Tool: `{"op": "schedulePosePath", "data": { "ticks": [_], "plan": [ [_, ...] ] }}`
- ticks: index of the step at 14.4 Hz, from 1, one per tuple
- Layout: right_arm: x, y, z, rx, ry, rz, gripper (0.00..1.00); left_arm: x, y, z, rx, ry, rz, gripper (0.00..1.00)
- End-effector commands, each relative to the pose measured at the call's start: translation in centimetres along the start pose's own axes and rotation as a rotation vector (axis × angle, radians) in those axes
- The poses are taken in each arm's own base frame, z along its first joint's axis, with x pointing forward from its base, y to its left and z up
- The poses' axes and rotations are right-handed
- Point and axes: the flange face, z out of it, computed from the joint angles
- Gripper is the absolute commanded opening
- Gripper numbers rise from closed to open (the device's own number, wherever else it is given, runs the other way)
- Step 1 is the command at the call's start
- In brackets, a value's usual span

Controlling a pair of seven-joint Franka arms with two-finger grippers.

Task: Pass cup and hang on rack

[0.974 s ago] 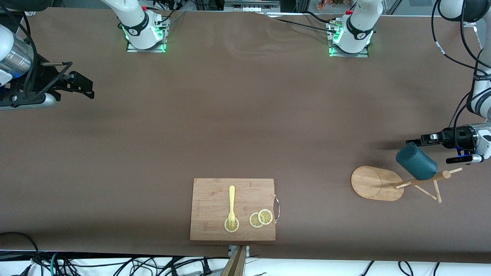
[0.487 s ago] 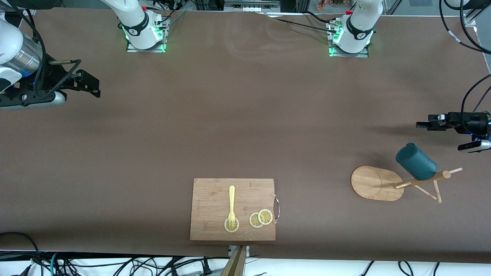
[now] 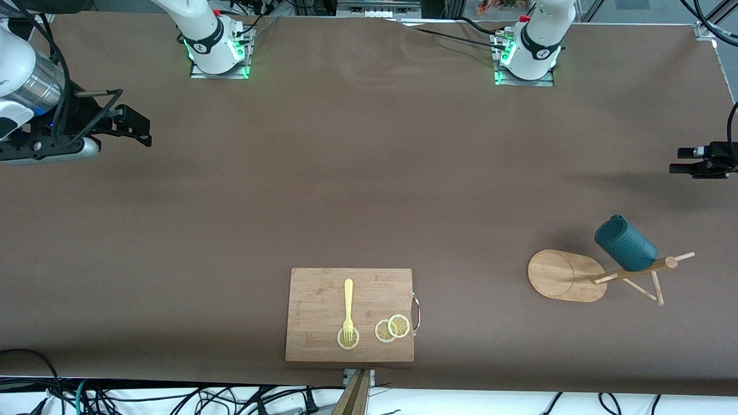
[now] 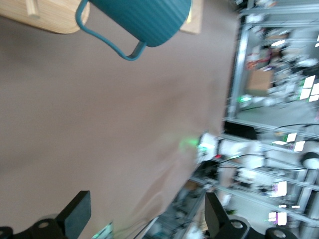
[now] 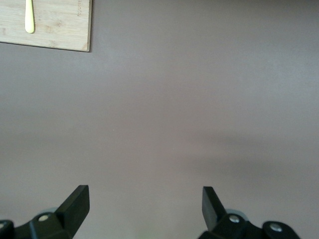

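The dark teal cup (image 3: 625, 245) hangs tilted on a peg of the wooden rack (image 3: 562, 275), near the left arm's end of the table. No gripper touches it. In the left wrist view the cup (image 4: 144, 20) and its handle show to the right of the rack's base (image 4: 45, 17). My left gripper (image 3: 680, 161) hovers open and empty over the table's end, apart from the cup; its fingers (image 4: 79, 209) frame bare table. My right gripper (image 3: 138, 129) is open and empty over the right arm's end of the table, also seen as the right gripper (image 5: 144, 196) above bare tabletop.
A rectangular cutting board (image 3: 323, 288) lies at the table's near edge, in the middle, carrying a yellow fork (image 3: 347, 308) and lemon slices (image 3: 392, 327). A corner of the board (image 5: 60, 25) shows in the right wrist view. Cables run along the near edge.
My left gripper has drawn back from the cup, toward the bases' side and the table's end. The cup stays hanging on the rack. The right gripper shifted slightly, then held still.
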Motion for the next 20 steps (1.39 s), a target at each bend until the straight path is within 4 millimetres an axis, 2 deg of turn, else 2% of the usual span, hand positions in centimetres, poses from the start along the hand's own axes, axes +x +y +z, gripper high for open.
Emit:
{"op": "schedulePosePath", "data": {
  "ticks": [1,3,6,7,11,12,15,17,19,20],
  "plan": [
    [0.1,-0.3,-0.5,-0.006,0.010,-0.016,1.00,2.7,7.7,0.1,0.225,-0.043,0.032,1.00],
    [0.1,-0.3,-0.5,-0.004,0.010,-0.015,1.00,4.4,12.3,1.5,0.338,-0.053,0.005,1.00],
    [0.2,-0.3,-0.6,-0.004,0.015,-0.015,1.00,6.8,19.2,4.8,0.530,-0.061,-0.001,1.00],
    [0.2,-0.3,-0.6,-0.004,0.019,-0.017,1.00,7.5,21.0,5.8,0.594,-0.056,0.001,1.00],
    [0.2,-0.3,-0.7,-0.002,0.021,-0.015,1.00,9.3,26.3,9.4,0.789,-0.044,0.026,1.00],
    [0.2,-0.2,-0.7,-0.002,0.021,-0.014,1.00,9.5,27.7,10.1,0.846,-0.042,0.043,1.00],
    [0.2,-0.2,-0.7,-0.002,0.022,-0.014,1.00,8.9,32.0,9.7,1.002,0.045,0.120,1.00],
    [0.2,-0.3,-0.6,-0.002,0.021,-0.015,1.00,8.3,35.4,10.3,1.056,0.118,0.146,1.00],
    [0.2,-0.3,-0.7,-0.002,0.022,-0.015,1.00,6.9,36.0,11.3,1.029,0.192,-0.030,1.00],
    [0.2,-0.3,-0.7,-0.002,0.022,-0.017,1.00,6.2,36.2,11.7,1.029,0.190,-0.056,1.00]
  ]
}}
